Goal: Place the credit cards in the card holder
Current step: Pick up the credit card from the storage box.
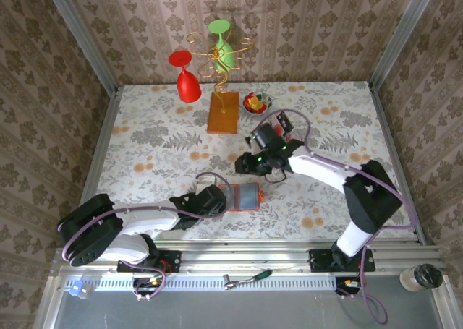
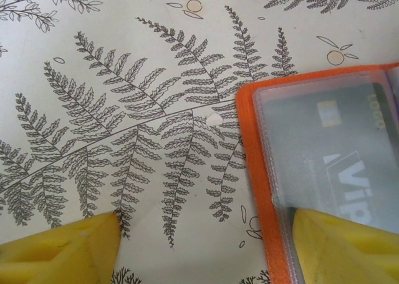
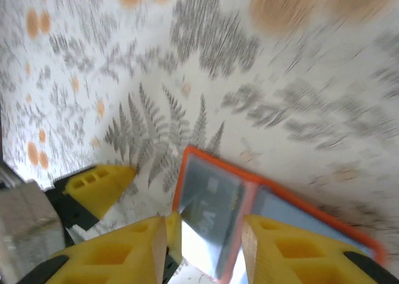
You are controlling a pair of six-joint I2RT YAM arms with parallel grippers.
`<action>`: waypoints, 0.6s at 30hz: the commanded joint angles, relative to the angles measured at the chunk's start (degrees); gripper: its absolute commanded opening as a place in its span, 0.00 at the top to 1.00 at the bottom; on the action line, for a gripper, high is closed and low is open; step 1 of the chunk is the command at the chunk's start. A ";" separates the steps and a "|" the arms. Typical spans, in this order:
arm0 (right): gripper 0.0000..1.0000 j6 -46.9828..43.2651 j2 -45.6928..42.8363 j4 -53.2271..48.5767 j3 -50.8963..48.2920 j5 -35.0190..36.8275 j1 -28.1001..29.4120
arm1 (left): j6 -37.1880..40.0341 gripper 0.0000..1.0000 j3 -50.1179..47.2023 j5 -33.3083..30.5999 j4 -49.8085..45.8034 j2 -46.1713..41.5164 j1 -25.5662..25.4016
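An orange-red folding card holder [image 1: 246, 197] lies opened flat, grey-blue clear-plastic pockets up, and one pocket holds a dark credit card [image 2: 349, 165] with white lettering. Well beyond the holder, toward the back wall, a small bowl [image 1: 267, 97] contains red and yellow pieces. Everything sits on a pale tablecloth [image 1: 159, 141] printed with grey ferns and orange blossoms, enclosed by brown damask-papered walls [image 1: 289, 25]. In the top view the holder's long axis runs side to side, roughly along the table's near edge. The left gripper [image 2: 206, 253] is just left of the holder, spread wide and gripping nothing, one yellow finger [image 2: 349, 246] on the holder's pocket and the other on the cloth. The right gripper [image 3: 206, 253] hangs over the holder, jaws partly apart and empty.
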 commanded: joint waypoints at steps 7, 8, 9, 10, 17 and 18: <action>0.55 -16.24 -0.77 -20.20 7.81 23.69 -6.74 | -1.42 0.25 0.52 -1.26 -1.84 0.70 -0.44; 0.55 -17.43 0.21 -21.28 8.73 25.28 -6.73 | -1.45 0.25 0.51 -1.30 -1.76 0.62 -0.48; 0.55 -18.36 1.21 -22.17 9.76 26.80 -6.74 | -1.52 0.25 0.37 -1.34 -1.77 0.61 -0.48; 0.55 -19.10 2.16 -22.83 10.67 27.87 -6.74 | -1.50 0.26 0.38 -1.34 -1.81 0.53 -0.47; 0.59 -22.45 8.45 -26.32 15.75 32.71 -5.86 | -1.45 0.25 0.55 -1.52 -2.10 0.12 -0.55; 0.59 -22.78 9.31 -26.68 16.33 33.51 -5.69 | -1.45 0.25 0.56 -1.52 -2.10 0.17 -0.55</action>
